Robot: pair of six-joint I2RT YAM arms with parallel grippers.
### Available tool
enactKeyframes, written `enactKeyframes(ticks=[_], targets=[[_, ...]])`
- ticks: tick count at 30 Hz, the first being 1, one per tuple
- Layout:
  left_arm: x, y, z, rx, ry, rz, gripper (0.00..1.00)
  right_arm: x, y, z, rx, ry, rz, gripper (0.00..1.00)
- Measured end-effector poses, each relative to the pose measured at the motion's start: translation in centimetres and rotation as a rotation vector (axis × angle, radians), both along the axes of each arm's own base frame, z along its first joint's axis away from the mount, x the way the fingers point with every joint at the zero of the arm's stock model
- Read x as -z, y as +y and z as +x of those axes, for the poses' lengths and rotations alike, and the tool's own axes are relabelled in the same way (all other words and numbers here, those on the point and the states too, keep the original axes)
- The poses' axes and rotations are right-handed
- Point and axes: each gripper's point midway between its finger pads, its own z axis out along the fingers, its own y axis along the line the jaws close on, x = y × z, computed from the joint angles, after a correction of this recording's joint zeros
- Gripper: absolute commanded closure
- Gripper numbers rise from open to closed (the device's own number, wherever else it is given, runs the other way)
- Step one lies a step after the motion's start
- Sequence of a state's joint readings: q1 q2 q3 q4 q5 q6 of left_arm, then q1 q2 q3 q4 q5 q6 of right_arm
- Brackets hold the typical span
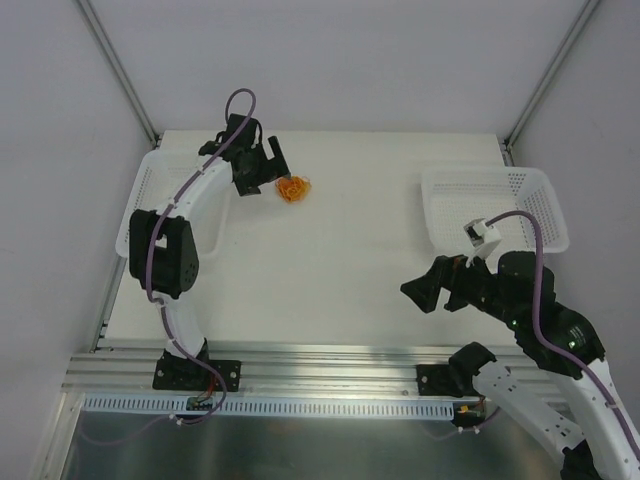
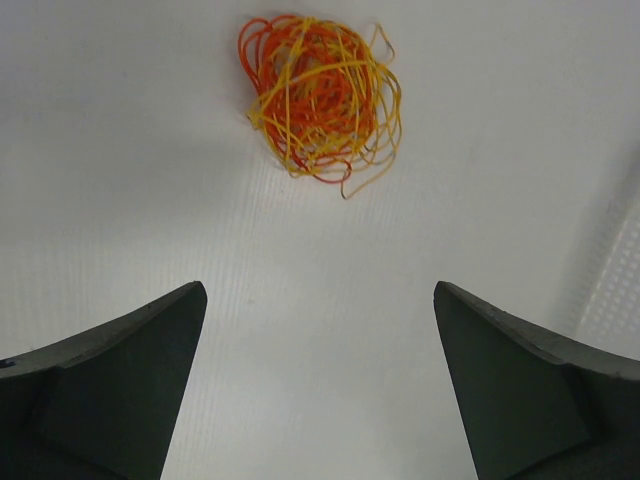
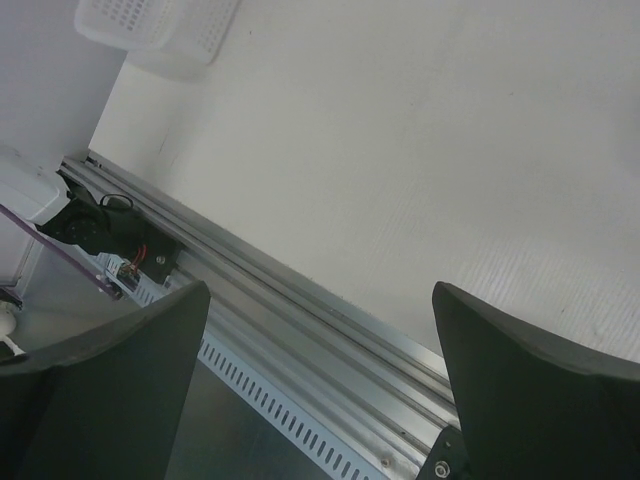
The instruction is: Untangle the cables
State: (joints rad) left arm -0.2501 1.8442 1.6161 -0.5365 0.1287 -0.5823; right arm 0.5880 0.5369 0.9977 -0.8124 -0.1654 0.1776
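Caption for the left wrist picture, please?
Open left gripper facing a tangle of red-orange and yellow cables.

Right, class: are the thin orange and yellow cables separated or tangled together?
Tangled: the thin red-orange and yellow cables form one ball of overlapping loops on the white table, ahead of the left hand.

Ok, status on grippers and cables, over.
Left gripper open, just short of the cables, no contact. Right gripper open, empty, near the aluminium rail. Cables one tight tangle, nothing in the way.

Robotics lab, white-walled cell (image 1: 330, 60), aluminium mounting rail (image 1: 330, 378)
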Motion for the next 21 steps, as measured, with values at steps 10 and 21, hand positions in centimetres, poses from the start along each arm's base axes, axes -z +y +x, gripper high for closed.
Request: enactKeyframes(ticks=[10, 21], targets=[[6.3, 0.2, 7.2, -0.094, 0.016, 0.106, 0.13, 1.7, -1.7, -2.1, 0.033, 0.035, 0.001, 0.0], [13.0, -4.1, 6.9, -0.059, 0.101, 0.102, 0.75, 2.6, -2.9, -3.6, 0.069, 0.073, 0.008, 0.0]])
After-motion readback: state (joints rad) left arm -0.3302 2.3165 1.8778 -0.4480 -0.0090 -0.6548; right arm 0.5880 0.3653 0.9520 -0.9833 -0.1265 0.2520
